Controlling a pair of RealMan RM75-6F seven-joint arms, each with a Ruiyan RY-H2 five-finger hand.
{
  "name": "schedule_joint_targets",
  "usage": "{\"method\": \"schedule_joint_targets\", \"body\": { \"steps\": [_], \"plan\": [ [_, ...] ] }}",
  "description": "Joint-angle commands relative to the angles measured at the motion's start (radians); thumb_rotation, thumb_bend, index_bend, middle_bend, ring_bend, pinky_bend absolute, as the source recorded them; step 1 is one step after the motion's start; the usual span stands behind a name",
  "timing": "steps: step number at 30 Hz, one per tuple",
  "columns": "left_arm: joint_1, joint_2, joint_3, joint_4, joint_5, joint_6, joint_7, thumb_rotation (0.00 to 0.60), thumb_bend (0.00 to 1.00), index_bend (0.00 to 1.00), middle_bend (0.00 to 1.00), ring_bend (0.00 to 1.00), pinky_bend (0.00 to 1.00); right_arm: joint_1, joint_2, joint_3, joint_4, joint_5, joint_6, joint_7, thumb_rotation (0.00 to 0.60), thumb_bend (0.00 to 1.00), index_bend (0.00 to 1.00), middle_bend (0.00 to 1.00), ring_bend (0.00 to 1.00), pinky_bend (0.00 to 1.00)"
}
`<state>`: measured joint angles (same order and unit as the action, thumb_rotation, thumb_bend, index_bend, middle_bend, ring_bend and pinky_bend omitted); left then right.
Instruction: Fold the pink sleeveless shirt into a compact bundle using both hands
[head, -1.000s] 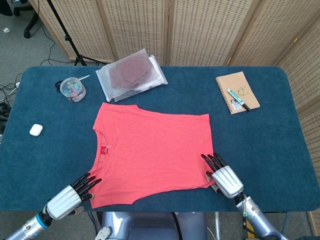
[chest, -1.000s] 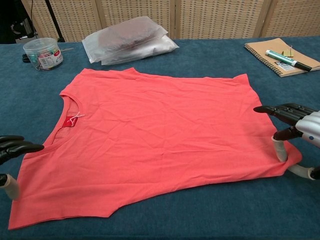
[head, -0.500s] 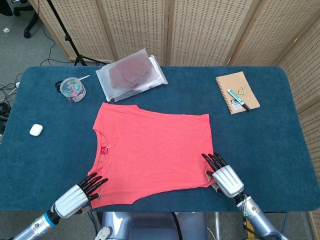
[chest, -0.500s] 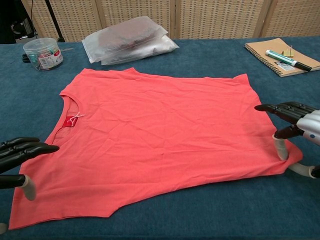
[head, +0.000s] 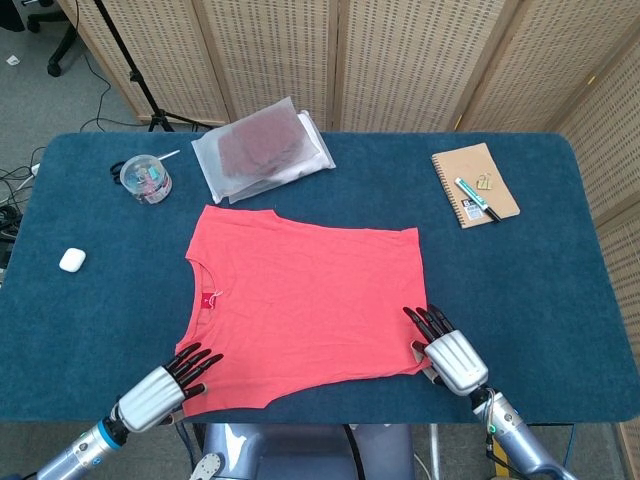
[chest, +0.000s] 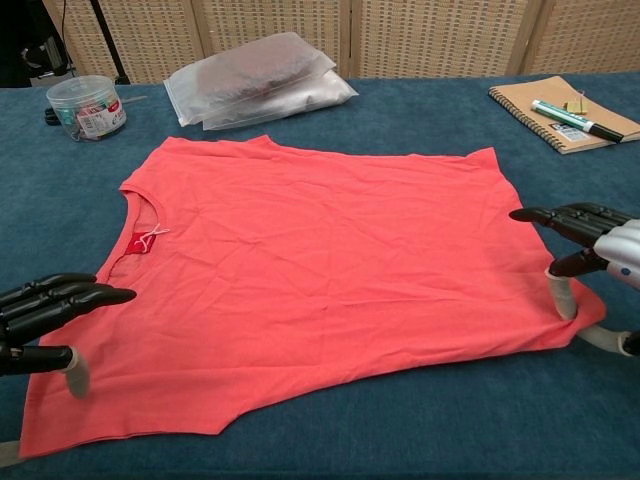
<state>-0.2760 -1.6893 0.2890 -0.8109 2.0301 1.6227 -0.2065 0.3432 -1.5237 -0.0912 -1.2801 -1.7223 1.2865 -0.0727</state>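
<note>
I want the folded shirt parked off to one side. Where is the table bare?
Bare cloth lies right of the pink shirt, below the notebook, and left of it around the earbud case. The far edge is crowded by the plastic bag and jar.

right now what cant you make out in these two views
- Left hand: the chest view's left edge cuts it off; whether it grips the pink shirt is unclear.
- Right hand: its own back hides the fingertips in the head view.
- Writing on the notebook and pen: too small.
- Contents of the plastic bag: blurred by the film.
</note>
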Motion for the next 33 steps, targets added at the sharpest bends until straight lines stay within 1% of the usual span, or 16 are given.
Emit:
{"method": "schedule_joint_targets", "body": {
  "steps": [1,5,12,20,28,33],
  "plan": [
    [-0.004,0.003,0.0,-0.008,-0.004,-0.001,0.002,0.6,0.31,0.5,0.0,0.0,0.0,0.0,0.001,0.0,-0.001,0.0,0.001,0.0,0.6,0.44,0.6,0.0,0.0,0.0],
    [-0.011,0.012,-0.001,-0.028,-0.007,0.0,0.006,0.6,0.35,0.5,0.0,0.0,0.0,0.0,0.002,0.001,-0.002,0.001,0.001,0.0,0.6,0.44,0.6,0.0,0.0,0.0],
    [-0.022,0.016,-0.003,-0.052,-0.016,-0.016,0.022,0.6,0.35,0.5,0.0,0.0,0.0,0.001,0.002,0.002,-0.003,0.004,-0.001,-0.002,0.6,0.44,0.6,0.0,0.0,0.0],
    [-0.035,0.017,-0.007,-0.075,-0.021,-0.024,0.028,0.6,0.39,0.51,0.0,0.0,0.0,0.002,0.004,0.004,-0.004,0.008,-0.001,0.001,0.6,0.47,0.6,0.0,0.0,0.0],
    [-0.038,0.018,-0.006,-0.08,-0.029,-0.029,0.025,0.6,0.41,0.52,0.0,0.0,0.0,0.003,0.004,0.005,0.0,0.011,-0.005,-0.002,0.6,0.47,0.6,0.0,0.0,0.0],
    [-0.039,0.012,-0.004,-0.076,-0.034,-0.033,0.014,0.6,0.44,0.53,0.0,0.0,0.0,0.003,0.003,0.006,0.002,0.014,-0.006,-0.006,0.6,0.47,0.6,0.0,0.0,0.0]
  ]
}}
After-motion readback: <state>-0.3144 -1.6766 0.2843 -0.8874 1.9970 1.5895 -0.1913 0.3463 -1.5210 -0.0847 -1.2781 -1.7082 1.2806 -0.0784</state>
